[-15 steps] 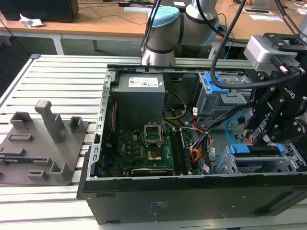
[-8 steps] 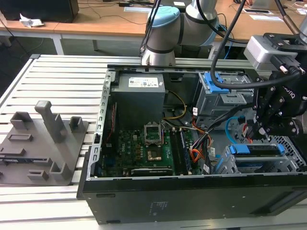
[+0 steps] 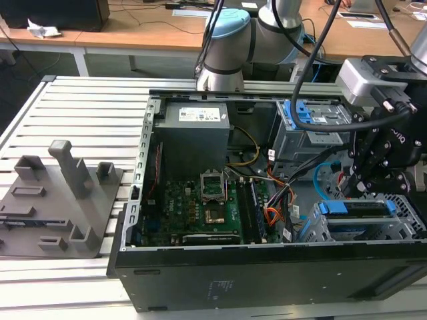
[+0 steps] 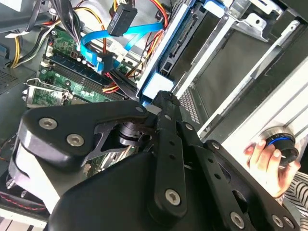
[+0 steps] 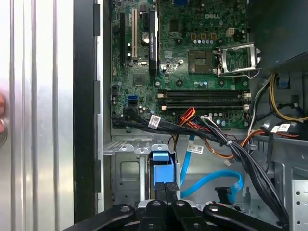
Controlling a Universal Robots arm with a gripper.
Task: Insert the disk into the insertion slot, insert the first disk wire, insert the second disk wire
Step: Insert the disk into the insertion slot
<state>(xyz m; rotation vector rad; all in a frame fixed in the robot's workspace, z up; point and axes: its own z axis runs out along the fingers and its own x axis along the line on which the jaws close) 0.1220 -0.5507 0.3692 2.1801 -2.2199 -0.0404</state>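
Slatted aluminium table (image 3: 80,100); wooden desks (image 3: 133,30) behind; dark floor (image 3: 40,67) between.

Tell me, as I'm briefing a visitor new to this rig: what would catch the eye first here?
The open black computer case on the slatted table, with its green motherboard laid bare. At the exterior view's right, the black gripper hangs just above the low grey drive cage, where the disk's bright blue carrier frame stands out.

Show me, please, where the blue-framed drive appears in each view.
Exterior view: the drive, in the low grey cage on the exterior view's right.
First wrist view: right at the pincer tip.
Second wrist view: its blue frame just beyond the pincer tip.
Shared landmark: the green circuit board.
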